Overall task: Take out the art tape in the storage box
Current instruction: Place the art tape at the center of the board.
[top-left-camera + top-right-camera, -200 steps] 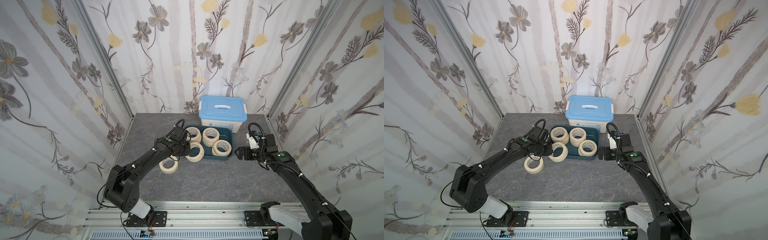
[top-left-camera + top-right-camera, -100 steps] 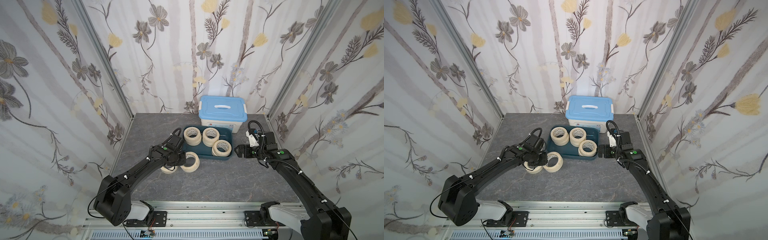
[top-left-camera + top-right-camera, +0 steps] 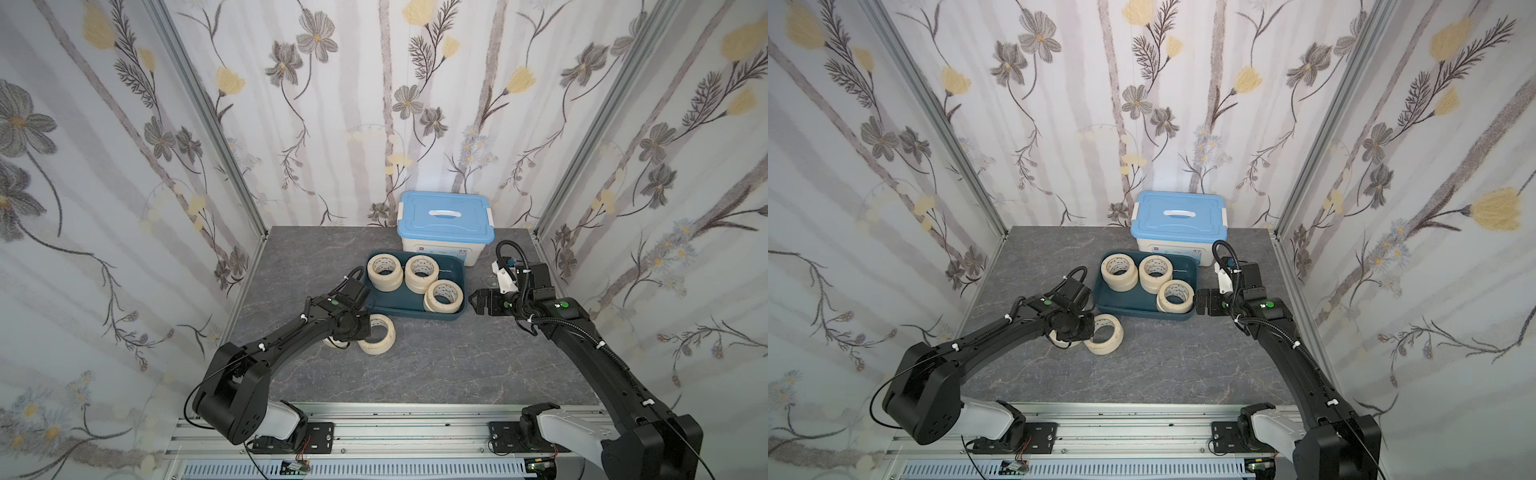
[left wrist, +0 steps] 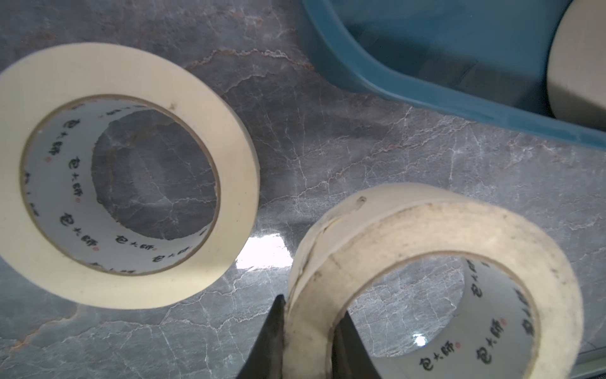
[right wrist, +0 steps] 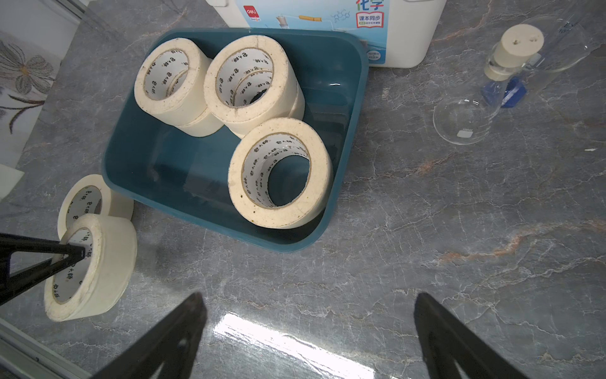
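Left jaws lowered a clamped tape roll (image 3: 379,348), half-hiding its neighbour (image 3: 332,343); right jaws gape.

- Setting: a robot test cell in a lab, not a home, despite the flowered wall panels (image 3: 374,104).
- Enclosure: the panels close three sides and are held by bare metal corner posts (image 3: 208,124).
- Work surface: a grey marble-look counter (image 3: 436,365) fills the floor of the cell.
- Mounting: a slotted metal rail (image 3: 395,432) along the front edge carries the left arm (image 3: 282,336) and the right arm (image 3: 602,353), both black.
- Electronics: a small bare circuit board (image 3: 296,471) with loose wires sits under the rail.
- Lab ware: a clear glass flask (image 5: 465,121) with a stopper (image 5: 516,49) lies on the counter.
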You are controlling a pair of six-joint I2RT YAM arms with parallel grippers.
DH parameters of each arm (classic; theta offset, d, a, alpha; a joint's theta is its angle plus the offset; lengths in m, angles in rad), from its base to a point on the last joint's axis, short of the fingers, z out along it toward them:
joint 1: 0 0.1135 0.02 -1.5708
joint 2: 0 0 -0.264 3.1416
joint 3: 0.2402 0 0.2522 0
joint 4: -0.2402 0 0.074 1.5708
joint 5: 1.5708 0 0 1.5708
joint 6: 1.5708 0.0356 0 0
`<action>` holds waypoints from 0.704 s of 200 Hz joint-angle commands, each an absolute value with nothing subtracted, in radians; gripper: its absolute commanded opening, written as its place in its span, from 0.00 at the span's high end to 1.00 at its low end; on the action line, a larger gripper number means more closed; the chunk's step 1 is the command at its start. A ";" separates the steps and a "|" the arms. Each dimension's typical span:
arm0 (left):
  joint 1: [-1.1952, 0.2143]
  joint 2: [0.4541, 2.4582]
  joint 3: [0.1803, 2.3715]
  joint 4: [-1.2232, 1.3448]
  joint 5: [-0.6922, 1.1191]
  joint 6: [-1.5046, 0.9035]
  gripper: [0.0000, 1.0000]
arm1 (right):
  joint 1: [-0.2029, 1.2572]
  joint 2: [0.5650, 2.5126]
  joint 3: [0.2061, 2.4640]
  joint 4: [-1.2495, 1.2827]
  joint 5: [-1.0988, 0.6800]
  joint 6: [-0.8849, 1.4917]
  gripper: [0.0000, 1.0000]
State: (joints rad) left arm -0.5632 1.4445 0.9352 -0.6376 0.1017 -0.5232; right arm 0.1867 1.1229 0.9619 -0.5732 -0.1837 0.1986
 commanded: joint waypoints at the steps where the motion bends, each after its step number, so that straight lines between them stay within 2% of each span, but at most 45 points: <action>1: -0.564 1.467 0.930 -0.586 0.069 -0.542 0.96 | 0.187 1.116 0.960 -0.561 -0.184 0.202 0.00; 141: -0.563 1.643 1.004 -0.504 -0.002 -0.553 0.97 | 0.188 1.089 0.942 -0.561 -0.176 0.201 0.00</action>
